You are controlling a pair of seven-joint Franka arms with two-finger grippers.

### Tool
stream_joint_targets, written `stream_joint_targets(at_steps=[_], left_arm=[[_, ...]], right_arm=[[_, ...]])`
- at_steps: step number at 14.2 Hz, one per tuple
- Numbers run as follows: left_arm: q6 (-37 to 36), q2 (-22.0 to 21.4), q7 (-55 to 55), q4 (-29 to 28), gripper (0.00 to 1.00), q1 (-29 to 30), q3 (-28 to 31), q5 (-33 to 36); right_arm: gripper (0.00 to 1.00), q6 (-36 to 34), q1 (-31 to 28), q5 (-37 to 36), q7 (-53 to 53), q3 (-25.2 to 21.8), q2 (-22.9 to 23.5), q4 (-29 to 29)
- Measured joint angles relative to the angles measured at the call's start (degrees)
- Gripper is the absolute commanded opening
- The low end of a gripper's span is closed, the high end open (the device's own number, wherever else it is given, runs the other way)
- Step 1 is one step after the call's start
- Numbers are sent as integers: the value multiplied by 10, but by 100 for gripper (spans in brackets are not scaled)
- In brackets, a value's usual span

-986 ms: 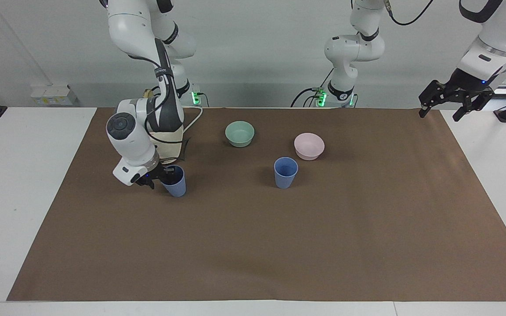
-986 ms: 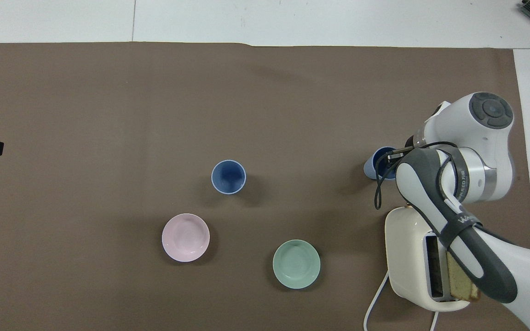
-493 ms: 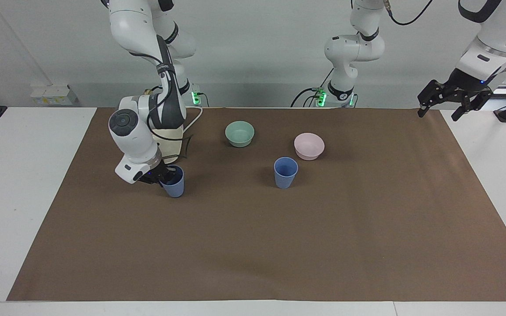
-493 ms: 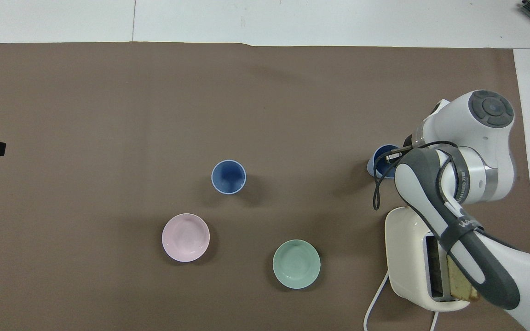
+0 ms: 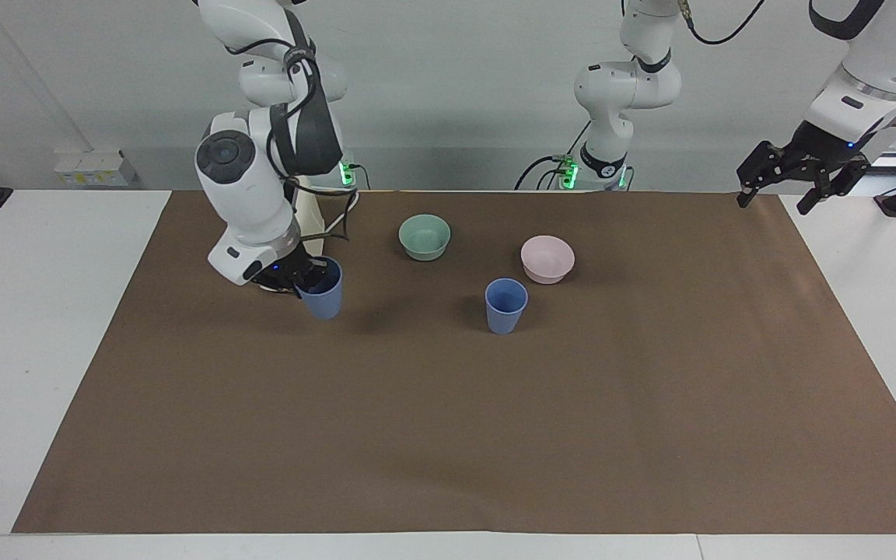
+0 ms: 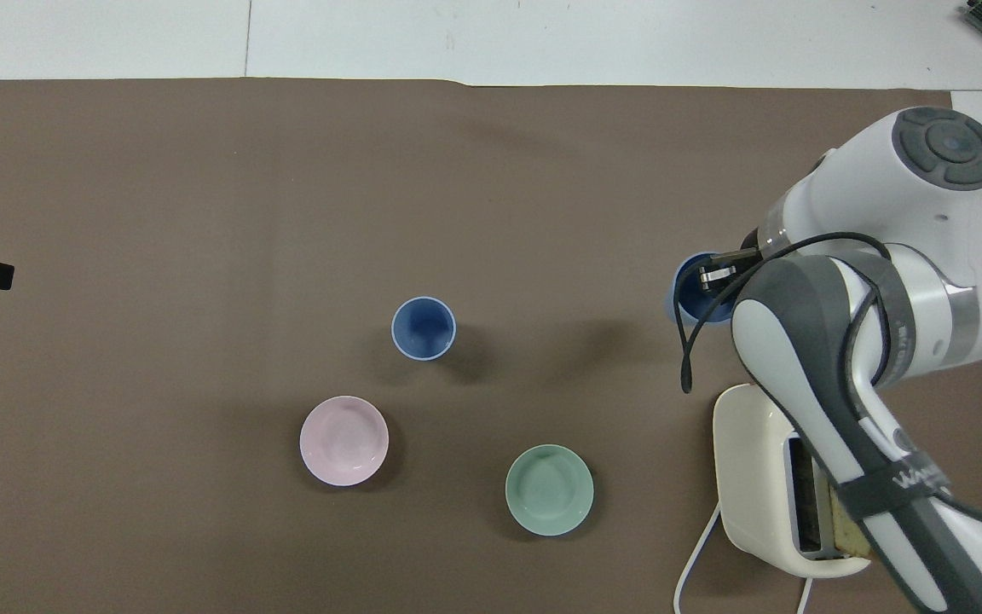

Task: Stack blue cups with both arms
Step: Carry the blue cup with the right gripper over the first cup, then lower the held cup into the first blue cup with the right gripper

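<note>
Right gripper (image 5: 302,280) clenched on one blue cup's (image 5: 322,292) rim, cup lifted over brown mat beside toaster (image 6: 764,477). Other blue cup (image 5: 505,305) stands mid-worktop, pink bowl (image 5: 547,258) just beside, green bowl (image 5: 425,236) near. Left gripper (image 5: 776,187) waits, jaws released, over mat corner.

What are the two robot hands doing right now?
Right gripper: shut on the rim of a blue cup, lifted off the table.
Left gripper: open, holding nothing, waiting.
</note>
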Motion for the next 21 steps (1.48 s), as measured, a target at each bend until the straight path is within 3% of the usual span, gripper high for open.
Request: stream_joint_targets(at_steps=[4,7,12,21], left_arm=[[0,0,0,0,100,0,0,0],[0,0,0,0,100,0,0,0],[0,0,0,0,100,0,0,0],[0,0,0,0,100,0,0,0]], right_arm=[[0,-41,94,0,151,16,2,66],[0,-9,134,35,219,26,15,89],[0,73,173,72,256,29,48,101],[0,125,214,65,269,29,110,92]])
